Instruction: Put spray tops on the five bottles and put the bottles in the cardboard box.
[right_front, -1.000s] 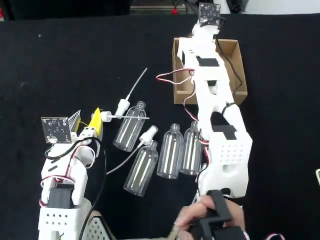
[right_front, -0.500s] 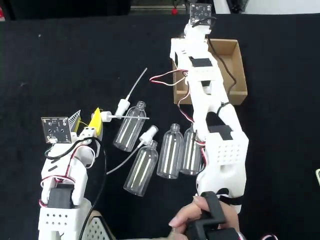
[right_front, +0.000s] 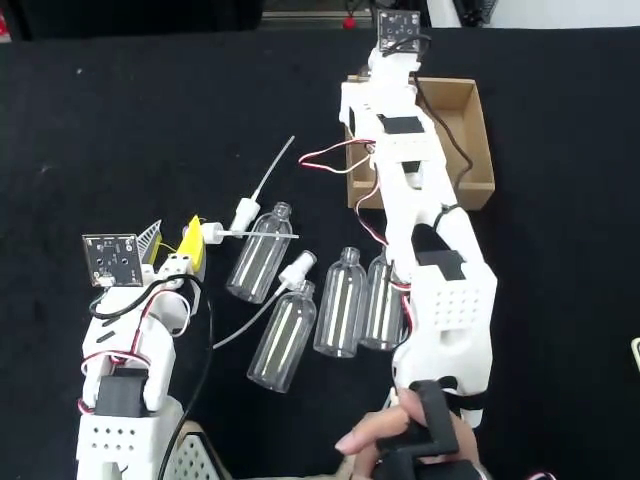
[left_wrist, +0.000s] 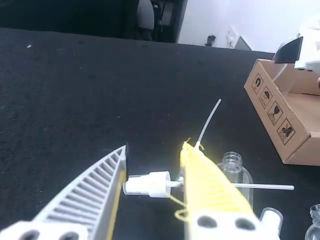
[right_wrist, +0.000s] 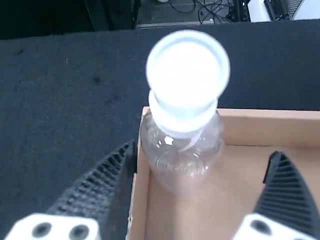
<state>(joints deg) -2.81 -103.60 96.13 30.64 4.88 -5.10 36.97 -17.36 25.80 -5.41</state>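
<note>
A clear bottle (right_wrist: 182, 150) with a white spray top (right_wrist: 187, 70) stands upright in a corner of the cardboard box (right_wrist: 265, 125). My right gripper (right_wrist: 201, 152) is open around it, one finger on each side and neither touching it. In the high view the right arm (right_front: 400, 130) reaches over the left part of the box (right_front: 465, 130). My left gripper (left_wrist: 155, 150) is open low over the table, and a loose spray top (left_wrist: 147, 184) lies between its grey and yellow fingers. Several clear bottles (right_front: 340, 300) without tops lie on the cloth between the arms.
A second loose spray top (right_front: 245, 212) with a long tube lies beyond the bottle (right_front: 260, 250) nearest my left gripper. A third top (right_front: 298, 268) lies at the neck of another bottle (right_front: 283, 330). Black cloth covers the table (right_front: 120, 120).
The right arm has shifted a little to the left over the box's corner. The left arm and the lying bottles have not moved.
</note>
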